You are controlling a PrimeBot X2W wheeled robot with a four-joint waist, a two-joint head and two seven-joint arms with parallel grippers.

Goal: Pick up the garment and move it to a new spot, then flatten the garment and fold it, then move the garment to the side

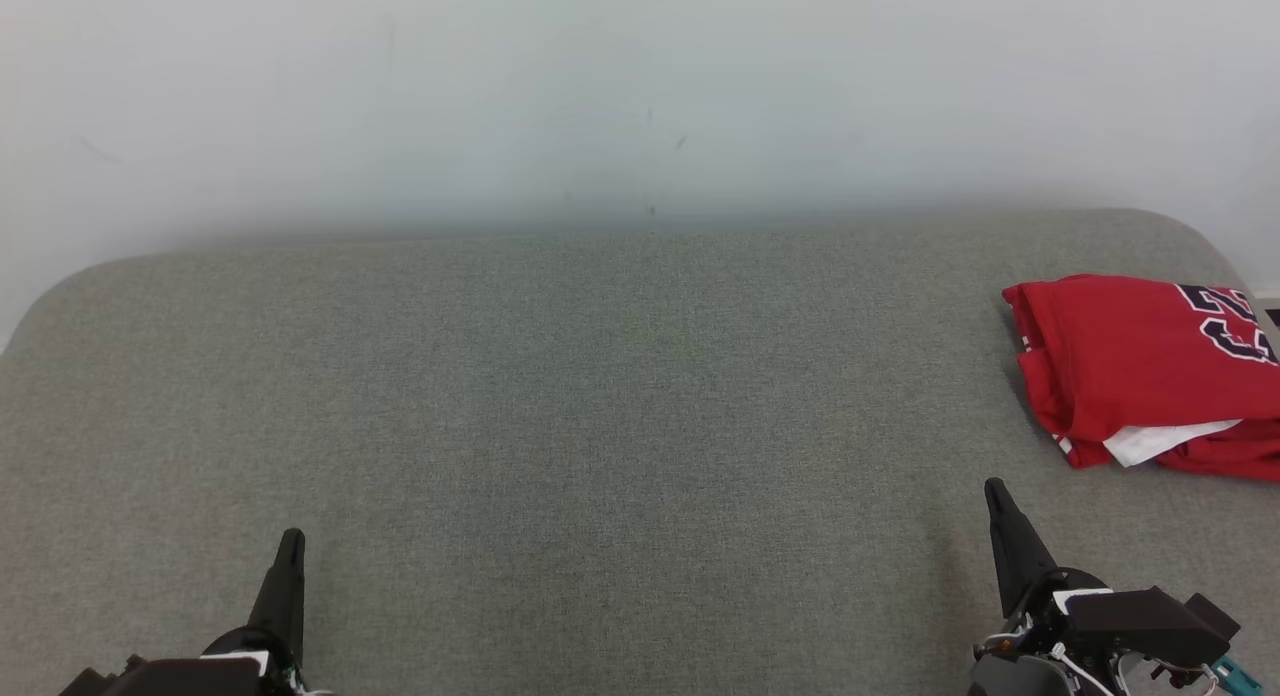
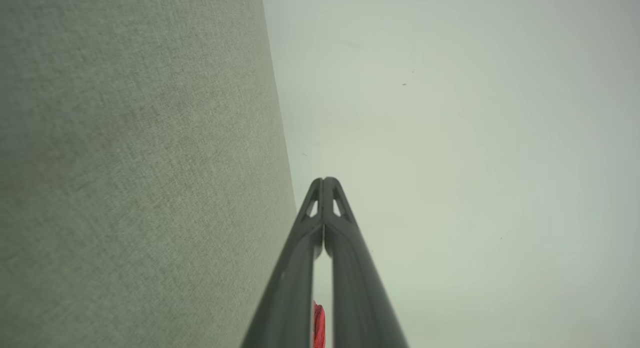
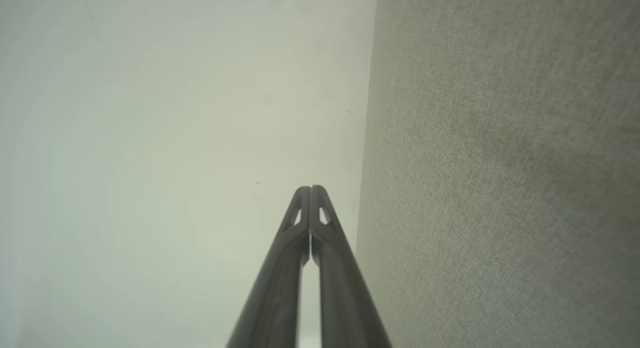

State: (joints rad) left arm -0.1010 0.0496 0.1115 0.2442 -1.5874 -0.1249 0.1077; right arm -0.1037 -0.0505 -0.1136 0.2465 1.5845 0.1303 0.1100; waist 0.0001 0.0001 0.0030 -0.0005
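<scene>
A red garment with dark numerals and a white inner patch lies folded at the far right of the grey fabric surface, partly cut off by the frame edge. A sliver of the red garment peeks between the left fingers in the left wrist view. My left gripper rests at the lower left, shut and empty, far from the garment. My right gripper sits at the lower right, shut with nothing held, a short way in front of and left of the garment. Both wrist views show the fingertips pressed together, left gripper and right gripper.
A pale wall rises behind the surface's rounded far edge. The grey surface stretches wide across the middle and left.
</scene>
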